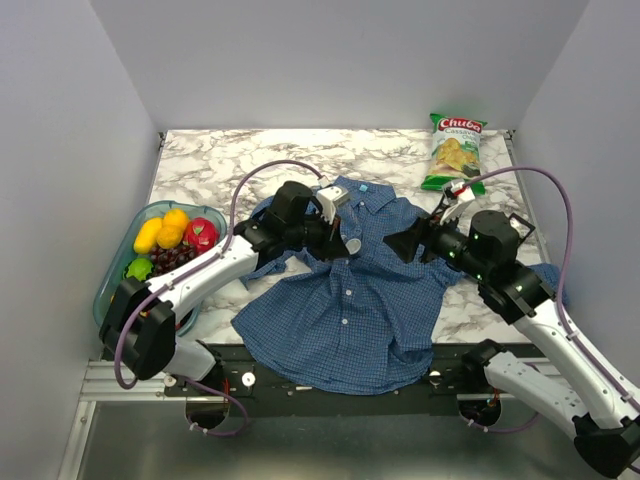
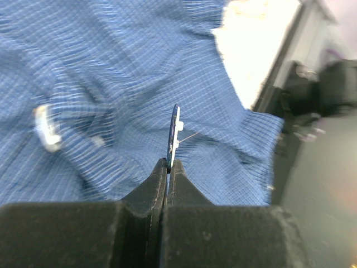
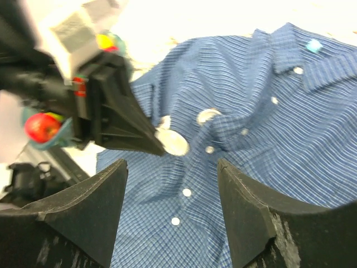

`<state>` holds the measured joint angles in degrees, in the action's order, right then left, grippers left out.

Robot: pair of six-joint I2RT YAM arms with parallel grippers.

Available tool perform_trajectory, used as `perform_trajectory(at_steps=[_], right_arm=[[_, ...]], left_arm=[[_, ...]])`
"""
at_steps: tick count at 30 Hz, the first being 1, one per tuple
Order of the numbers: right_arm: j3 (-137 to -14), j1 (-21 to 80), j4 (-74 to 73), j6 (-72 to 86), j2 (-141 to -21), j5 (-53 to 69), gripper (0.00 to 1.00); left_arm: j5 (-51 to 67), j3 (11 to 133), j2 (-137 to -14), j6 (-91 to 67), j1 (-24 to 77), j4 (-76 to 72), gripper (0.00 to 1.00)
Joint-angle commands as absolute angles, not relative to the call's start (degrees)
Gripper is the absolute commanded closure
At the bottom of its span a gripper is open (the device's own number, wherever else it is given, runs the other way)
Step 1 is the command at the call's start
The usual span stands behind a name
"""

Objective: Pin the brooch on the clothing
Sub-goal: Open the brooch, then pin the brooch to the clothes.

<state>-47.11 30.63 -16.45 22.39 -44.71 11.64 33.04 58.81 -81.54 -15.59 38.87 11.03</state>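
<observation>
The marble table (image 1: pixel 200 170) carries the clothing (image 1: pixel 350 310), a blue checked shirt lying front up with collar at the far side and hem hanging over the near edge; a teal bowl (image 1: pixel 104 285) of fruit stands at the table's left edge, well apart from a green chip bag (image 1: pixel 455 150) at the far right corner; both arms reach in over the shirt's chest, facing each other; the right gripper (image 1: pixel 402 243) hovers there with fingers spread wide and nothing between them; the left gripper (image 2: pixel 167 167) is closed tight on the brooch (image 2: pixel 174 131), a thin disc seen edge-on in the left wrist view, its fine pin projecting sideways; the brooch hangs just above the button placket; contact with the cloth cannot be judged.
</observation>
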Motion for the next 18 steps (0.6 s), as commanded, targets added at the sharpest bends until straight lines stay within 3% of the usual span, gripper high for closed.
perform_trajectory(at_steps=[1, 6, 9, 18], right_arm=[[-45.62, 30.32, -19.25, 21.71, -45.79, 6.42, 0.27], [-43.07, 30.5, -17.94, 22.15, -47.29, 7.91, 0.28], [-40.7, 30.41, -15.3, 22.59, -46.58, 8.7, 0.28], [-38.76, 30.41, -13.98, 21.71, -45.88, 8.09, 0.28]], left_arm=[[16.47, 60.29, -77.08, -10.73, 40.77, 17.64, 1.0], [-3.82, 60.47, -76.2, -6.42, 45.17, 23.02, 1.0], [-9.65, 59.68, -76.11, -5.71, 46.05, 24.34, 1.0], [-14.76, 60.46, -81.11, -7.47, 47.28, 25.57, 1.0]])
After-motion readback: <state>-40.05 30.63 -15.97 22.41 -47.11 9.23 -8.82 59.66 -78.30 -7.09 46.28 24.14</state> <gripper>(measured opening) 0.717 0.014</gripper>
